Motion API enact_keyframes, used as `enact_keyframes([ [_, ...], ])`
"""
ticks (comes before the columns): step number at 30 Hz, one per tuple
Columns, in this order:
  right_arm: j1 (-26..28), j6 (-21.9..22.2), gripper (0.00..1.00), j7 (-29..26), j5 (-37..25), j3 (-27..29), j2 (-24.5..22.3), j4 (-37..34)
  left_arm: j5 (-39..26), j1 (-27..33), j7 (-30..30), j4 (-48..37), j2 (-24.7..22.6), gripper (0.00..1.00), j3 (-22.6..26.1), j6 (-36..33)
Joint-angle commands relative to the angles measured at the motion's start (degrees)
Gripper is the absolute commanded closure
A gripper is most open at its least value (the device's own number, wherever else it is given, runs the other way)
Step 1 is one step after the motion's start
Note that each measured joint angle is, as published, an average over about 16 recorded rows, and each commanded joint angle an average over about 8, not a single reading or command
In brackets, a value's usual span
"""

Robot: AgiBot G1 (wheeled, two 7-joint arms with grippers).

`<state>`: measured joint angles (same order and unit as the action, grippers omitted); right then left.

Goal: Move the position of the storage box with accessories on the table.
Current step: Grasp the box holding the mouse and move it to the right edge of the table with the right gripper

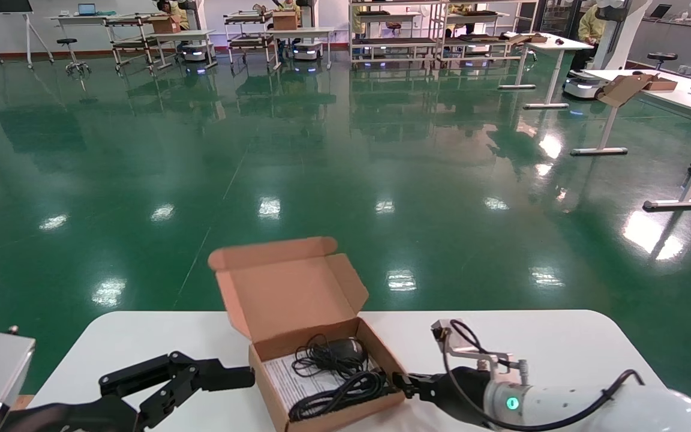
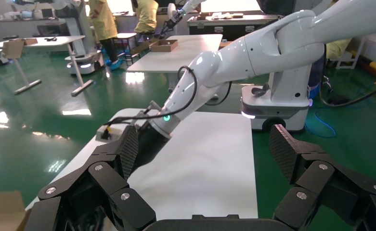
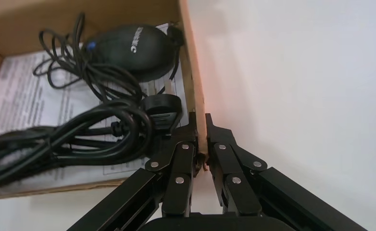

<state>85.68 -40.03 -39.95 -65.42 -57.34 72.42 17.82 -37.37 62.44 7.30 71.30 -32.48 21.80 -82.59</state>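
Holding the storage box (image 1: 321,384) by its right side wall, my right gripper (image 3: 200,144) has its fingers (image 3: 223,147) clenched on the cardboard, one inside the wall and one outside, as the right wrist view shows plainly. The box sits on the bench (image 1: 537,342) near the far edge, roughly midway across it, with the flap lid (image 1: 288,288) standing open toward the far side.

Contents noted: a black mouse (image 1: 345,348) toward the back with its thin cable (image 1: 315,360) coiled loosely beside it, a bundled cord (image 1: 336,390) lying nearer the front, and a white printed sheet (image 1: 282,378) flat beneath them. All lie loose in the single compartment.

My left gripper (image 1: 201,375) has its fingers released and spread, gripping nothing; whether it touches the box's left wall I cannot tell.

Assessment: the grasp is made and the shift itself is the step in hand. The next move calls for a level slide or low lift, since a one-wall pinch on thin cardboard may let the box pivot or buckle and spill the loose contents.
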Motion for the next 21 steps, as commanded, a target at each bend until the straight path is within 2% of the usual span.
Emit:
enact_keyframes([
  [1,0.39,-1.13,1.0,0.68,0.12,0.1,-0.79,0.22,0.0,0.0,0.0,0.0,0.0,0.0,0.0,0.0],
  [6,2.51,-4.36,1.0,0.31,0.23,0.2,-3.92,2.88,0.0,0.0,0.0,0.0,0.0,0.0,0.0,0.0],
  [13,5.26,-8.05,1.0,-3.05,0.0,0.07,-9.93,9.34,0.0,0.0,0.0,0.0,0.0,0.0,0.0,0.0],
  [21,6.89,-8.83,1.0,-8.88,-1.26,-0.2,-19.77,20.29,0.0,0.0,0.0,0.0,0.0,0.0,0.0,0.0],
])
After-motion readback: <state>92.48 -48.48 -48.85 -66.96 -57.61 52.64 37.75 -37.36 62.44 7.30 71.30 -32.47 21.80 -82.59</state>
